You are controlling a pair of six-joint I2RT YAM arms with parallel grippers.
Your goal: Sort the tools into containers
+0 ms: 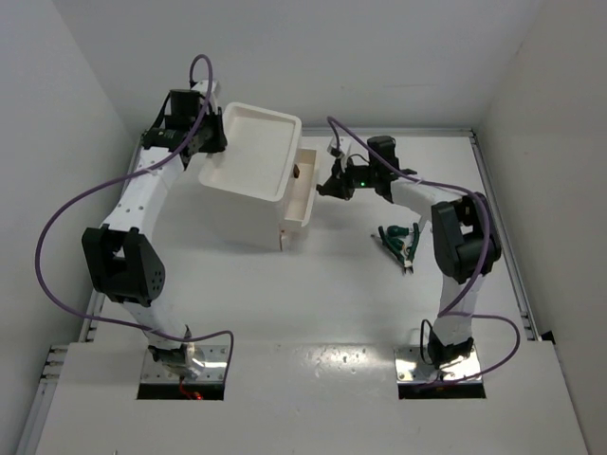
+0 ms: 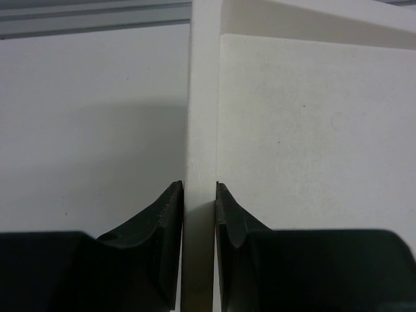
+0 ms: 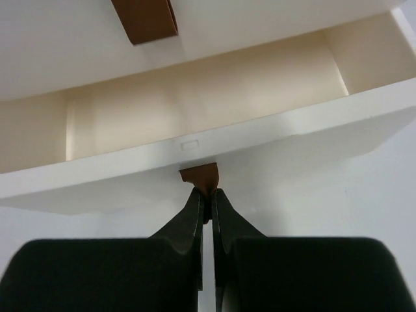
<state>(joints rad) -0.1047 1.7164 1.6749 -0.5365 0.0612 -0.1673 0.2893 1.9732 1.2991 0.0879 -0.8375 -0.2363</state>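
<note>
R tool (image 3: 207, 198) is pinched shut on the red-brown handle (image 3: 199, 174) of the pulled-out drawer (image 3: 273, 123). L tool (image 2: 199, 192) clamps the drawer unit (image 2: 201, 97) by its wall. I see green-handled pliers (image 1: 395, 237) on the surface (image 1: 313, 294) beside R arm, apart from the unit.

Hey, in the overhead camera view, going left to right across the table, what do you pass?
Left gripper → white drawer unit → pulled-out drawer → right gripper → green-handled pliers.
</note>
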